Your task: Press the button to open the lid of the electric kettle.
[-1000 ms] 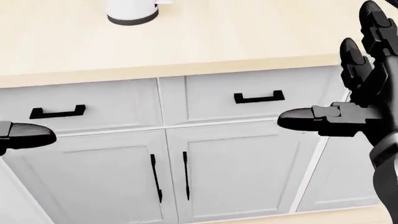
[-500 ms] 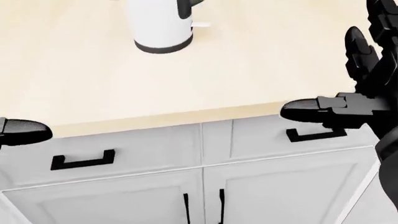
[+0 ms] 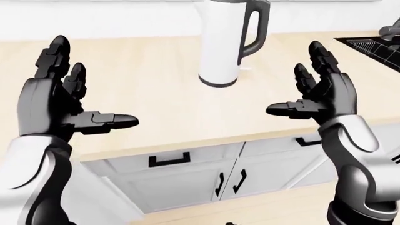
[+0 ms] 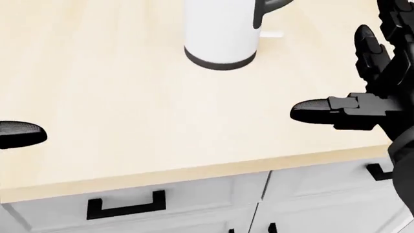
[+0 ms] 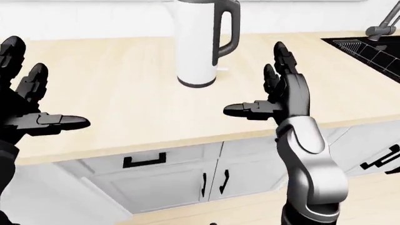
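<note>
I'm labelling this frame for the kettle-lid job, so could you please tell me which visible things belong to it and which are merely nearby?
Belongs to the job:
- electric kettle, upright on the counter
- left hand, open
- right hand, open

Merely nearby:
- wooden counter
- sink
- faucet
- cabinet drawers and doors

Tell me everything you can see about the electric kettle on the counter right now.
The electric kettle is a tall white cylinder with a dark band round its base and a dark loop handle on its right side in the left-eye view. It stands upright on the light wooden counter, toward the top of the view. Its top is cut off, so lid and button do not show. Nothing touches it; both hands are apart from it.
</note>
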`<state>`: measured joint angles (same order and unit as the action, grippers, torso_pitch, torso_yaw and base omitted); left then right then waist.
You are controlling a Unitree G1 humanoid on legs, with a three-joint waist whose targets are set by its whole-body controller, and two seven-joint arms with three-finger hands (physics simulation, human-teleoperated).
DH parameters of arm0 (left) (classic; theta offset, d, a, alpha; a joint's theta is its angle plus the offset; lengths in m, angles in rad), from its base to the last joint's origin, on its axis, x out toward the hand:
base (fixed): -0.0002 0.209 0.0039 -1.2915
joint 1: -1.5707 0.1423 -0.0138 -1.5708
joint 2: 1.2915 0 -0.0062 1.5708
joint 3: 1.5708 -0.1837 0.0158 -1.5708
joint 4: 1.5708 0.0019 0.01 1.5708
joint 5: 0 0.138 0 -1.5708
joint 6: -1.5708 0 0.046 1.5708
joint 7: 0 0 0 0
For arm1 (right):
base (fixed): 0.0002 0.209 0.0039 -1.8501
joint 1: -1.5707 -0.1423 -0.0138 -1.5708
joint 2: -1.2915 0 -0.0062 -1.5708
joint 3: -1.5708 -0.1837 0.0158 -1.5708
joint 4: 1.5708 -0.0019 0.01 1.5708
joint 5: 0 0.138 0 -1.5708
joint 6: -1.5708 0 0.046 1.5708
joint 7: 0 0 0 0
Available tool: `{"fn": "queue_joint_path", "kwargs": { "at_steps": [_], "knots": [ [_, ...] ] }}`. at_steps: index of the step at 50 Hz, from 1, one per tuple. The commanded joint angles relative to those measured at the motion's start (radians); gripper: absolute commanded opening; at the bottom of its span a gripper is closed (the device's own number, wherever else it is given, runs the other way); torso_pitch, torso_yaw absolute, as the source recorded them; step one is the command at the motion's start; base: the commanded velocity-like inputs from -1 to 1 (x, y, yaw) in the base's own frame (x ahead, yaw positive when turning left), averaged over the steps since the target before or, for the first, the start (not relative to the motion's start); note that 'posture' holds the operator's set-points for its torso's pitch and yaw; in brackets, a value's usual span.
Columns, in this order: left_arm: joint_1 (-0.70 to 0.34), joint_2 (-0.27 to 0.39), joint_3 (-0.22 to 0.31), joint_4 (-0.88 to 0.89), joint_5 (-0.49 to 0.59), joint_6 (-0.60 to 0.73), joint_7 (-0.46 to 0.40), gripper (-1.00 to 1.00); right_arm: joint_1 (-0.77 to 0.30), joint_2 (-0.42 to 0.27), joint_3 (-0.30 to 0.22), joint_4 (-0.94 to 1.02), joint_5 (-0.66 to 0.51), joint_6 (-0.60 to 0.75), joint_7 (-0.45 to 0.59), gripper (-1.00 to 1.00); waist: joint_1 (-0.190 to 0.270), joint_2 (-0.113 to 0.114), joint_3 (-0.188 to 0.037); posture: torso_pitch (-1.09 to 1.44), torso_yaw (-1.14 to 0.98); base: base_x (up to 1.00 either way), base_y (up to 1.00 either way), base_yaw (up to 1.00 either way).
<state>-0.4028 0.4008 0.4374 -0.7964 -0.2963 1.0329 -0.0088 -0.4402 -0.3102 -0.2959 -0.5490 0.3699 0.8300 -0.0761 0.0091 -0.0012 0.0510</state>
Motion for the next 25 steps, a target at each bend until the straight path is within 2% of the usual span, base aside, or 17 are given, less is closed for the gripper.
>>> {"fn": "queue_joint_path", "kwargs": {
  "at_steps": [1, 4, 5, 6, 10, 12, 13, 14, 15, 16, 18, 20, 23, 24, 25],
  "knots": [
    [-0.027, 0.012, 0.003, -0.028, -0.008, -0.027, 0.0, 1.0, -0.023, -0.016, -0.02, -0.021, -0.007, -0.036, -0.005, 1.0, -0.005, 0.006, -0.021, 0.0, 0.0, 0.0, 0.0, 0.0],
    [-0.034, 0.016, 0.007, -0.031, -0.014, -0.018, 0.003, 1.0, -0.021, -0.016, -0.021, -0.013, -0.009, -0.042, -0.005, 1.0, -0.005, -0.013, -0.023, 0.0, 0.0, 0.0, -0.02, 0.0],
    [-0.035, 0.017, 0.007, -0.032, -0.016, -0.017, 0.004, 1.0, -0.023, -0.016, -0.022, -0.01, -0.007, -0.041, -0.006, 1.0, -0.004, -0.014, -0.037, 0.0, 0.0, 0.0, -0.15, 0.0],
    [-0.035, 0.018, 0.007, -0.033, -0.017, -0.016, 0.005, 1.0, -0.023, -0.017, -0.022, -0.011, -0.007, -0.041, -0.006, 1.0, -0.005, 0.013, -0.031, 0.0, 0.0, 0.0, -0.17, 0.0],
    [-0.033, 0.018, 0.006, -0.035, -0.019, -0.016, 0.007, 1.0, -0.019, -0.018, -0.022, -0.011, -0.005, -0.044, -0.006, 1.0, -0.014, 0.035, -0.049, 0.0, 0.0, 0.0, -0.19, 0.0],
    [-0.032, 0.018, 0.007, -0.036, -0.02, -0.017, 0.008, 1.0, -0.02, -0.019, -0.023, -0.011, -0.005, -0.044, -0.006, 1.0, -0.02, 0.021, -0.053, 0.0, 0.0, 0.0, -0.19, 0.0],
    [-0.032, 0.018, 0.007, -0.036, -0.02, -0.017, 0.008, 1.0, -0.02, -0.019, -0.023, -0.011, -0.004, -0.044, -0.006, 1.0, -0.02, 0.0, -0.054, 0.0, 0.0, 0.0, -0.2, 0.0],
    [-0.031, 0.018, 0.007, -0.036, -0.02, -0.018, 0.007, 1.0, -0.019, -0.019, -0.023, -0.012, -0.003, -0.044, -0.006, 1.0, -0.02, 0.004, -0.058, 0.0, 0.0, 0.0, -0.2, 0.0],
    [-0.03, 0.019, 0.008, -0.035, -0.02, -0.018, 0.007, 1.0, -0.019, -0.019, -0.022, -0.012, -0.004, -0.045, -0.006, 1.0, -0.026, 0.0, -0.03, 0.0, 0.0, 0.0, -0.19, 0.0],
    [-0.031, 0.02, 0.008, -0.036, -0.021, -0.017, 0.007, 1.0, -0.02, -0.019, -0.023, -0.013, -0.003, -0.044, -0.006, 1.0, -0.027, -0.024, -0.021, 0.0, 0.0, 0.0, -0.19, 0.0],
    [-0.03, 0.019, 0.007, -0.036, -0.021, -0.018, 0.008, 1.0, -0.018, -0.02, -0.023, -0.012, -0.003, -0.047, -0.005, 1.0, -0.029, -0.029, -0.037, 0.0, 0.0, 0.0, -0.19, 0.0],
    [-0.029, 0.019, 0.007, -0.035, -0.02, -0.02, 0.008, 1.0, -0.017, -0.019, -0.021, -0.012, -0.004, -0.047, -0.005, 1.0, -0.027, -0.022, -0.037, 0.0, 0.0, 0.0, -0.16, 0.0],
    [-0.029, 0.019, 0.008, -0.036, -0.021, -0.019, 0.008, 1.0, -0.019, -0.017, -0.026, -0.016, 0.002, -0.043, -0.007, 1.0, -0.02, -0.011, -0.024, 0.0, 0.0, 0.0, -0.08, 0.0],
    [-0.03, 0.02, 0.008, -0.036, -0.021, -0.018, 0.009, 1.0, -0.017, -0.018, -0.024, -0.017, 0.002, -0.046, -0.006, 1.0, -0.022, -0.019, -0.012, 0.0, 0.0, 0.0, 0.0, 0.0],
    [-0.03, 0.021, 0.008, -0.036, -0.021, -0.018, 0.009, 1.0, -0.015, -0.018, -0.023, -0.02, 0.003, -0.047, -0.005, 1.0, -0.023, -0.018, -0.012, 0.0, 0.0, 0.0, 0.0, 0.0]
  ]
}}
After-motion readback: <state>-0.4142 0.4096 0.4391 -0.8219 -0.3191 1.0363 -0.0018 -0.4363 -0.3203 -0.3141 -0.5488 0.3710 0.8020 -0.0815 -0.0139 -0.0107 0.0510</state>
